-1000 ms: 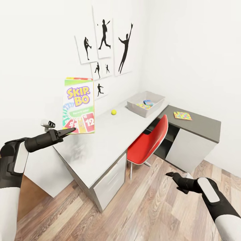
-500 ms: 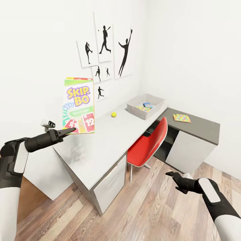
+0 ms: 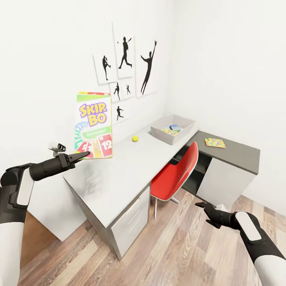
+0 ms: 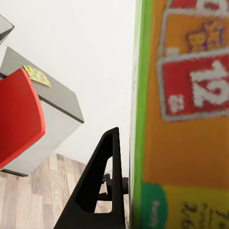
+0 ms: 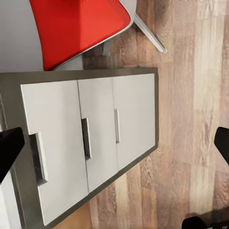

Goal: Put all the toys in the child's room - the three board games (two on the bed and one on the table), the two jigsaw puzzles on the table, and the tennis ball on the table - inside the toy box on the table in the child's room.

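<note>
The left gripper [image 3: 81,155] is clamped on the lower edge of the green, yellow and red "Skip-Bo" board game box [image 3: 93,125], holding it upright in the air above the near left end of the long L-shaped desk with the pale grey top [image 3: 119,171]. In the left wrist view one black finger [image 4: 98,188] lies flat against the box's green edge [image 4: 139,119]. The right gripper [image 3: 204,210] hangs low over the wood-plank floor [image 3: 174,254], well apart from the desk, with its fingers spread and nothing between them; in the right wrist view the dark fingertips [image 5: 9,148] sit at opposite sides, far apart, over the white drawer fronts [image 5: 90,143] and the floor.

On the pale worktop the small yellow-green tennis ball [image 3: 135,138] rests near the wall edge, between the held box and the shallow light-grey toy box [image 3: 172,130]. The toy box stands at the far end of the pale top, just beside the corner where the lower dark-grey section [image 3: 234,149] begins. Inside it lie a multicoloured jigsaw square [image 3: 170,132] and a small blue box [image 3: 174,127]. A second multicoloured jigsaw square [image 3: 215,142] lies flat on the dark-grey section, near its wall edge. A red chair [image 3: 174,174] is tucked in at the desk's inner corner.
</note>
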Robot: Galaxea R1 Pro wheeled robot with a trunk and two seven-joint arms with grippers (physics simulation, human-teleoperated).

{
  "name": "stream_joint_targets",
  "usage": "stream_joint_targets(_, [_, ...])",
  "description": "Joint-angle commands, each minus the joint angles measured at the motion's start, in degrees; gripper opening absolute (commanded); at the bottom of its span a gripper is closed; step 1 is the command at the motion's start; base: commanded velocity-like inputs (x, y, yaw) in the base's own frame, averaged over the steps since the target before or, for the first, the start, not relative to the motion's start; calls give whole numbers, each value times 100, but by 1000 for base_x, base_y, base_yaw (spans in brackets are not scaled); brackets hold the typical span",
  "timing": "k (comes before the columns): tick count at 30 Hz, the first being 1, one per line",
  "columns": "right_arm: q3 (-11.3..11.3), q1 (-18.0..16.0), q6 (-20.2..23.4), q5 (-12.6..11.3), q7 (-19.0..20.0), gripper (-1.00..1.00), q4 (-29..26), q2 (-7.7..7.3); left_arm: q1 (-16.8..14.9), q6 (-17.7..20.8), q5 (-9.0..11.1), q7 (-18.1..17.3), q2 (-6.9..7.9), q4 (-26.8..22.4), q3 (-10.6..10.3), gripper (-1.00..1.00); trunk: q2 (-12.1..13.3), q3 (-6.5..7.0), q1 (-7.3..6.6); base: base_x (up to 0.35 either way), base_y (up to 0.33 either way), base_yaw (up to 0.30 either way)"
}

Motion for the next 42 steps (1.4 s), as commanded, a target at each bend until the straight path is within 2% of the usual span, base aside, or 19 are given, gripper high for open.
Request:
stream_joint_targets(1, [-8,-5,21,-57,-56,100,-2,1,-7,38,8,-11,1,0,1,-100,-11,-2,4,0,0,0])
stream_joint_targets(42, [-8,-5,-33,-44,-53,100,93,8,0,38,21,-11,9,-2,9,-100,-11,381,4,0,0,0])
